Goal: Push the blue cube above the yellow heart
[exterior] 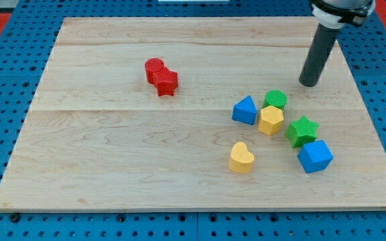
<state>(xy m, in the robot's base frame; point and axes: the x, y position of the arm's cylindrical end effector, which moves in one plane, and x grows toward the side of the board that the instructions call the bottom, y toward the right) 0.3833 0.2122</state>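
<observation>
Rod of mine stands near the top right corner of the wooden board (112, 167), and my tip (308, 84) touches no block; it holds nothing, being only a bare rod. The blue cube (315, 156) lies toward the board's right edge, nearer the bottom, touching the green star (302, 130). The yellow heart (241, 158) is left of it, apart. Above are a yellow hexagon (271, 120), a blue triangular block (244, 110) and a green cylinder (275, 100). Two red blocks (161, 76) sit together, well apart toward the top left.
</observation>
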